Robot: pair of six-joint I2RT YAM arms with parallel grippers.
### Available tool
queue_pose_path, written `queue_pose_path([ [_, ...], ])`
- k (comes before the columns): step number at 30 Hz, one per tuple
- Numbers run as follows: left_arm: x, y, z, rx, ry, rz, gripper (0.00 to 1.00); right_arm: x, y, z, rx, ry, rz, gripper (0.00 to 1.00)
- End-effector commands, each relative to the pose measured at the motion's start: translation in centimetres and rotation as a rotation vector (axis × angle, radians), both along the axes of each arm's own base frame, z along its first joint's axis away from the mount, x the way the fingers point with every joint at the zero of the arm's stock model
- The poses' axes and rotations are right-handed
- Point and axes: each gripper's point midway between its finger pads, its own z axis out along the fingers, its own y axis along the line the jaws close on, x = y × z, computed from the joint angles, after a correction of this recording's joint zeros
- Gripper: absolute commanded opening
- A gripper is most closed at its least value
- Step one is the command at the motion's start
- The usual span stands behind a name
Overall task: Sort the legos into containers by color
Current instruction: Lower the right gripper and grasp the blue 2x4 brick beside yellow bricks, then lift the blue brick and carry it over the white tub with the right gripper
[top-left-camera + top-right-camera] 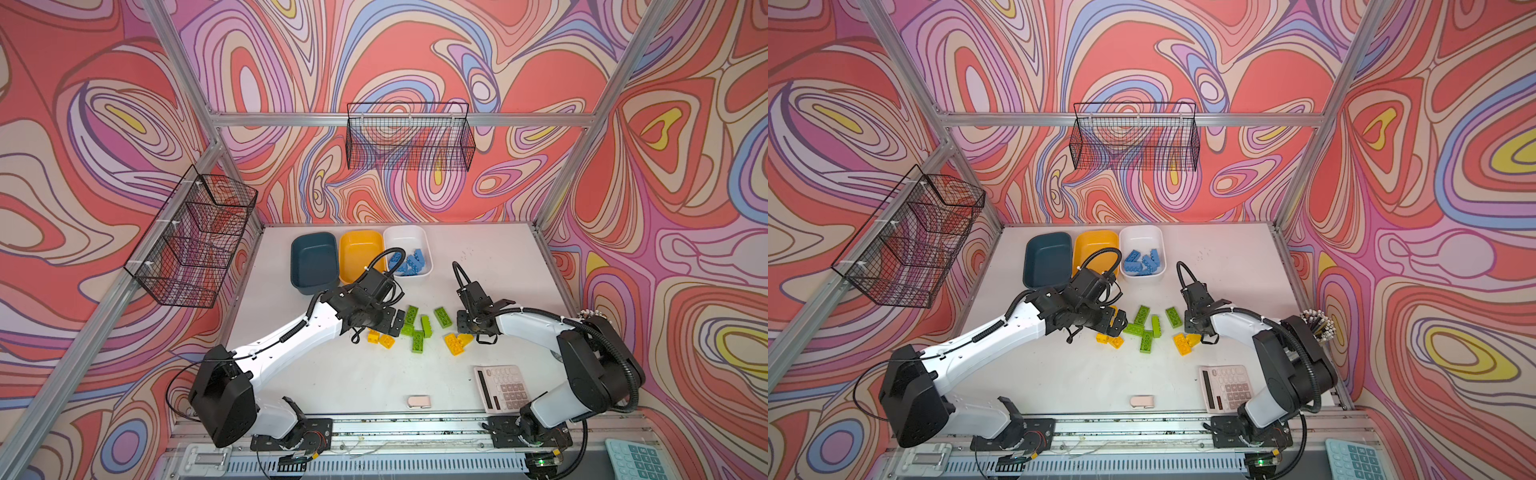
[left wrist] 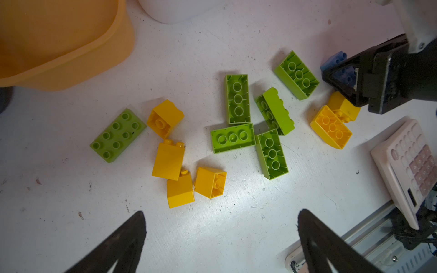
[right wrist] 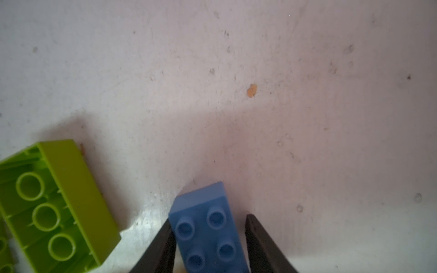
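Observation:
Three containers stand at the table's back: dark teal (image 1: 313, 257), yellow-orange (image 1: 359, 253) and white (image 1: 409, 232), the white one holding several blue legos (image 1: 409, 262). Several lime green legos (image 1: 415, 328) and yellow legos (image 1: 380, 338) lie mid-table; more yellow ones (image 1: 455, 343) lie to the right. My left gripper (image 1: 392, 320) hovers wide open over the pile, holding nothing (image 2: 220, 217). My right gripper (image 3: 208, 218) straddles a blue brick (image 3: 205, 227) lying on the table. One finger (image 3: 165, 236) touches it. A narrow gap shows at the other finger.
A pink calculator (image 1: 500, 388) lies at the front right near the right arm's base. A small pale object (image 1: 419, 401) sits at the front edge. Black wire baskets (image 1: 409, 137) (image 1: 191, 237) hang on the back and left walls. A teal calculator (image 1: 636, 459) lies off the table.

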Motion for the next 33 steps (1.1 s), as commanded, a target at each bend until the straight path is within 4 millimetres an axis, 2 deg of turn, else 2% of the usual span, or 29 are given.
queue_pose_path([
  [1, -0.1, 0.0, 0.9, 0.01, -0.009, -0.011, 1.0, 0.3, -0.1, -0.4, -0.014, 0.001, -0.014, 0.4],
  [5, -0.1, 0.1, 1.0, 0.013, -0.014, -0.01, 1.0, 0.8, 0.0, -0.2, -0.013, -0.007, -0.015, 0.25],
  [8, -0.1, 0.1, 1.0, 0.014, -0.016, -0.009, 1.0, 1.2, 0.2, 0.3, -0.01, -0.022, -0.013, 0.21],
  [12, -0.1, 0.1, 1.0, 0.015, -0.018, -0.01, 1.0, 2.0, 0.4, 1.4, -0.01, -0.043, -0.009, 0.19],
  [18, -0.1, 0.2, 1.3, 0.015, -0.025, -0.01, 1.0, 4.4, 1.5, 5.2, 0.007, -0.118, 0.017, 0.19],
  [23, 0.0, 0.4, 1.6, 0.019, -0.04, -0.007, 1.0, 8.1, 4.2, 9.9, 0.083, -0.214, 0.074, 0.19],
  [28, 0.1, 0.9, 2.0, 0.046, -0.07, -0.003, 1.0, 12.0, 6.9, 13.2, 0.139, -0.268, 0.127, 0.19],
  [33, 0.0, 1.2, 2.6, 0.054, -0.097, -0.003, 1.0, 16.1, 10.5, 14.3, 0.224, -0.29, 0.185, 0.19],
])
